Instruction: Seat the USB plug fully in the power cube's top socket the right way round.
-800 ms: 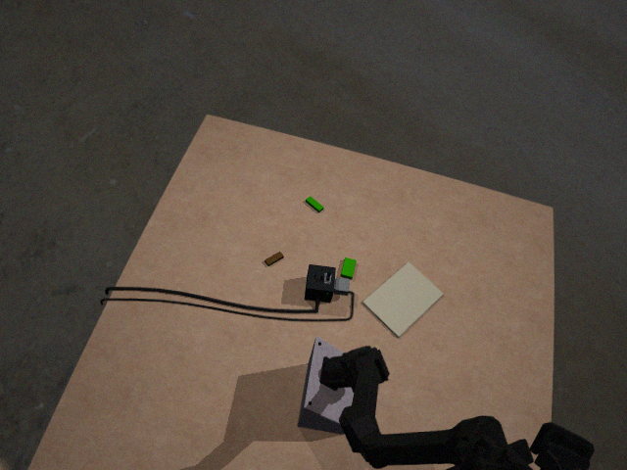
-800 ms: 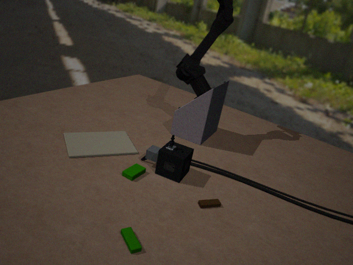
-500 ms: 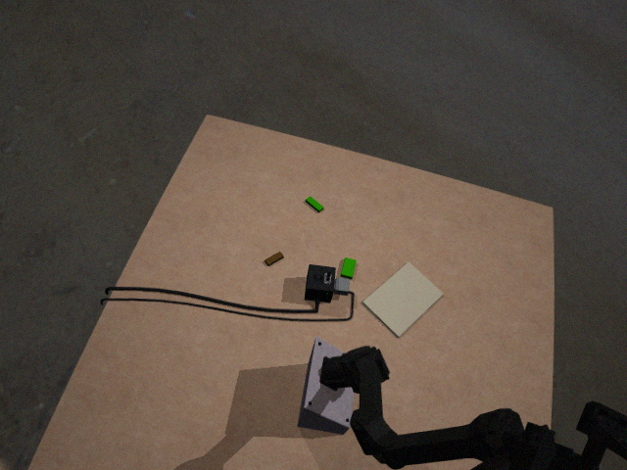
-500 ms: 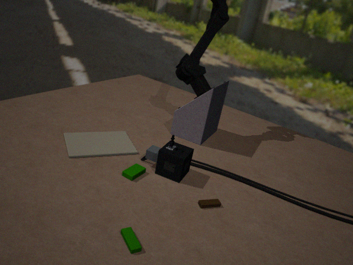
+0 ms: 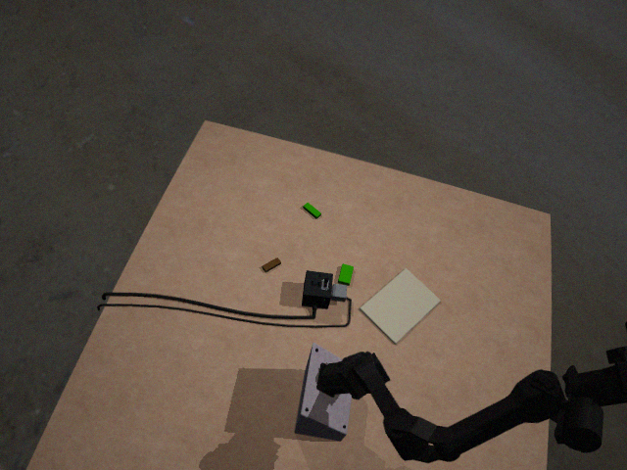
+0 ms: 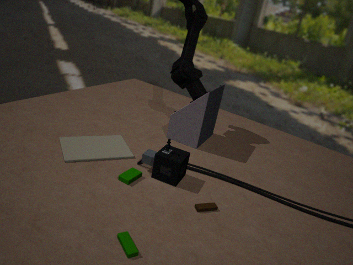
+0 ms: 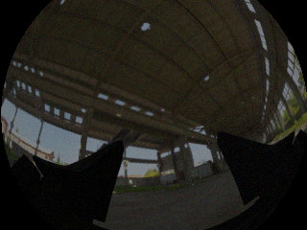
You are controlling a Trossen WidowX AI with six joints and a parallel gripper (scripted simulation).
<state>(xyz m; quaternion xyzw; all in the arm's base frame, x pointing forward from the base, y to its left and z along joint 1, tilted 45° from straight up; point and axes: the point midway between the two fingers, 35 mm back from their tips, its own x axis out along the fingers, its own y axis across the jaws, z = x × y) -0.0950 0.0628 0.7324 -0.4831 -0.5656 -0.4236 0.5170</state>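
On the tabletop: black power cube (image 5: 317,290) (image 6: 171,165), USB plug (image 6: 168,146) seen upright in its top socket | past table's right edge: claw (image 7: 172,142) spread, nothing pinched | near cube: pale flat board (image 5: 400,306) (image 6: 96,148), brown block (image 5: 271,264) (image 6: 206,207)

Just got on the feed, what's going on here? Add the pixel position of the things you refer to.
Nothing is being handled. The black arm's pincer (image 7: 172,142) is open and empty, with the arm reaching away from the grey sloped block (image 5: 329,422) (image 6: 186,122). The USB plug (image 6: 168,145) stands upright at the top of the black power cube (image 5: 316,298) (image 6: 168,171); whether it is fully seated, or which way round, I can't tell. The cream pad (image 5: 400,305) (image 6: 95,148) lies flat on the table.
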